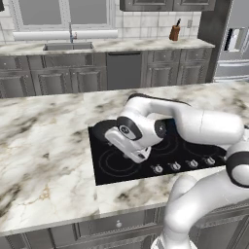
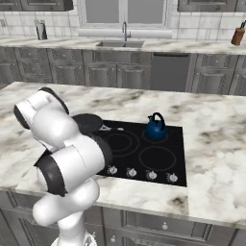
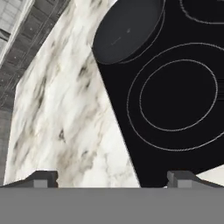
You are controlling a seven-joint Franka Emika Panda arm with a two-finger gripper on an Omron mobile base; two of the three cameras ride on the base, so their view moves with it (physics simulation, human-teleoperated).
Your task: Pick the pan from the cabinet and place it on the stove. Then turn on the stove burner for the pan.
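Pan (image 3: 127, 33) sits on stove (image 3: 183, 131) corner, beyond the wide-spread gripper (image 3: 112, 179).

Both base views overlook the stove (image 1: 146, 163); hand view looks close down.

marble island (image 2: 216, 158), grey cabinets (image 1: 73, 78), window (image 2: 126, 10)

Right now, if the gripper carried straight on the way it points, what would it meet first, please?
Probably the stove near its left edge: the open gripper aims down at the front left burner, short of the pan. Depth is uncertain.
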